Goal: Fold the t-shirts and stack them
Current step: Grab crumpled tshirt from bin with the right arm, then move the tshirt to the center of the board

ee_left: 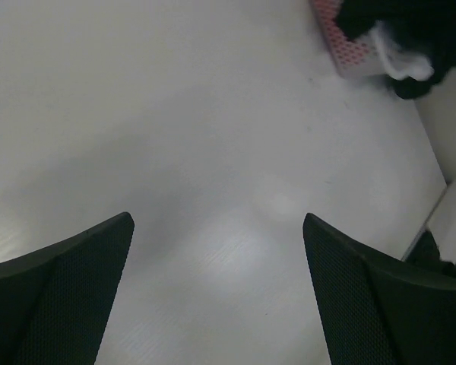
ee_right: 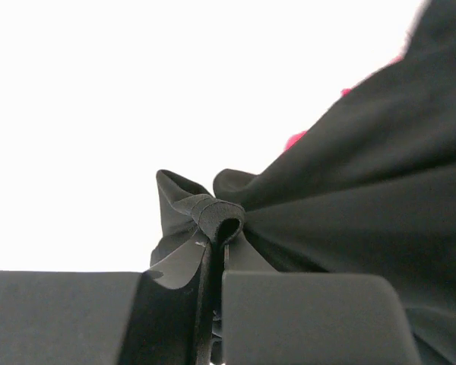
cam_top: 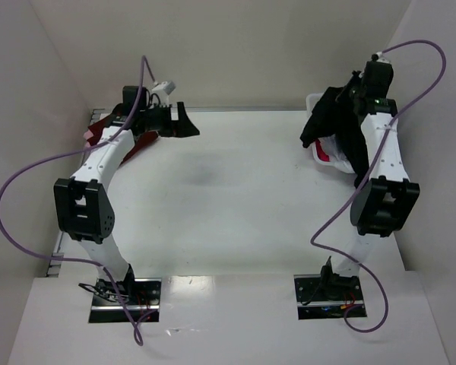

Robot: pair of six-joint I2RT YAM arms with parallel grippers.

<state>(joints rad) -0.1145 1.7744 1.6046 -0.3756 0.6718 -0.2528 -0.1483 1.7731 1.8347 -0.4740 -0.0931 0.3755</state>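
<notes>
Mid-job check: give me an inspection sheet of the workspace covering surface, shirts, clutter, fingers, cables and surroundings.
Surface: white table, bare in the middle.
Job's things: black shirt hangs from the right arm over the basket; dark red shirt lies at the far left corner; red and white cloth sits in the basket.
Clutter: nothing seen.
Grippers: left gripper has its fingers open over bare table and holds nothing; right gripper has its fingers shut on a fold of the black shirt.
Cables: purple cables loop beside each arm, clear of the fingers.
Surroundings: white walls on three sides.
</notes>
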